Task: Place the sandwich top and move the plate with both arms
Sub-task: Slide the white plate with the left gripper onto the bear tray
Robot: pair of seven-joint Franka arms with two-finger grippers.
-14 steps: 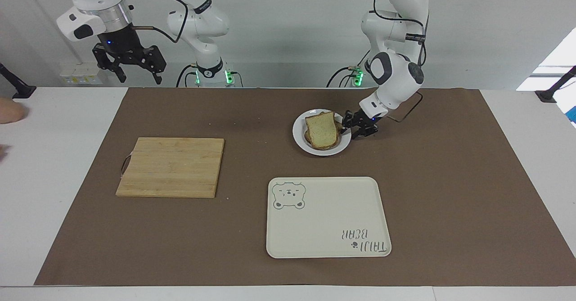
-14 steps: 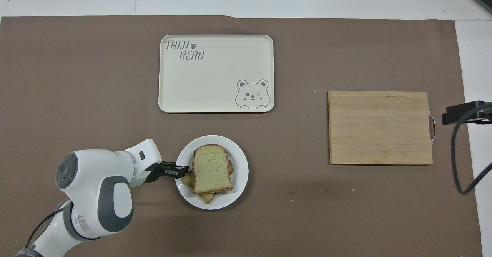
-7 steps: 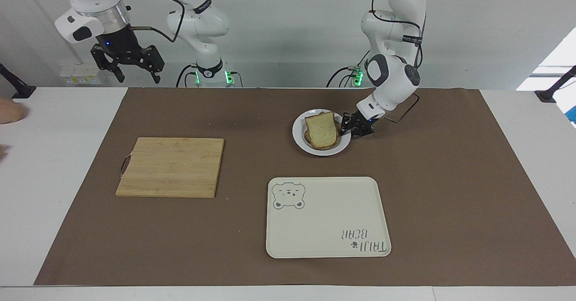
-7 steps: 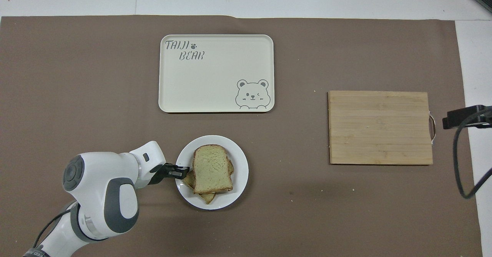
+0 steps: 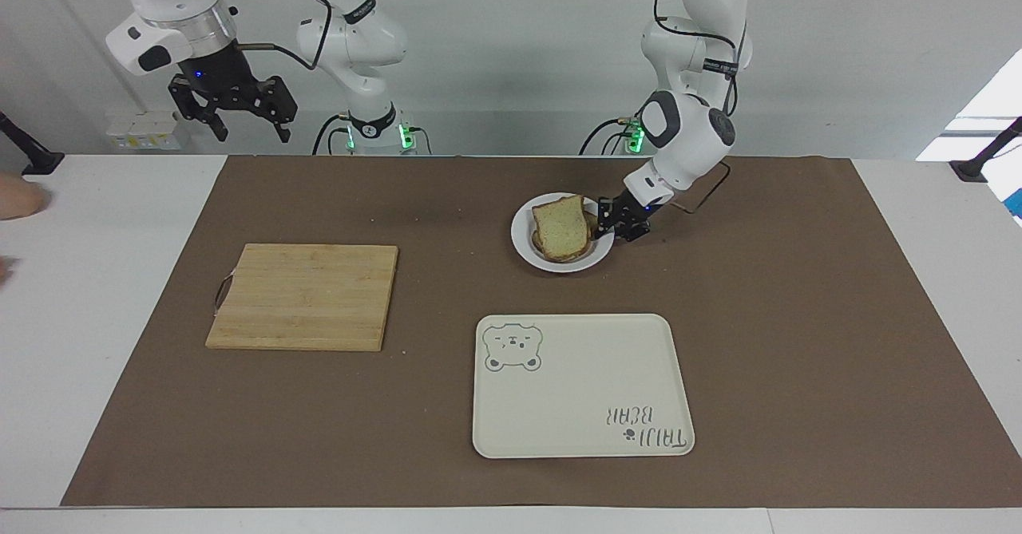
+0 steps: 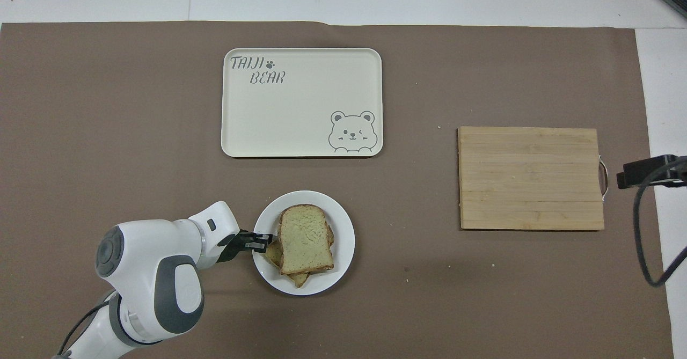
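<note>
The white plate [image 5: 524, 251] [image 6: 344, 239] lies on the brown mat, nearer to the robots than the tray. The sandwich top [image 5: 561, 227] [image 6: 304, 237], a pale slice with brown crust, rests on a darker slice on the plate. Coming in low from its own end of the table, my left gripper [image 5: 604, 220] [image 6: 264, 240] is shut on the plate's rim, beside the bread. High above the right arm's end of the table hangs my right gripper [image 5: 248, 128], open and holding nothing.
A cream tray with a bear drawing [image 5: 583, 386] [image 6: 300, 101] lies farther from the robots than the plate. Toward the right arm's end sits a wooden cutting board [image 5: 303, 296] [image 6: 531, 178]. A person's hand [image 5: 12, 197] shows at the table's edge.
My left gripper closed on the plate's rim, and the plate with the sandwich shifted a little toward the right arm's end. The right gripper only swayed slightly up high.
</note>
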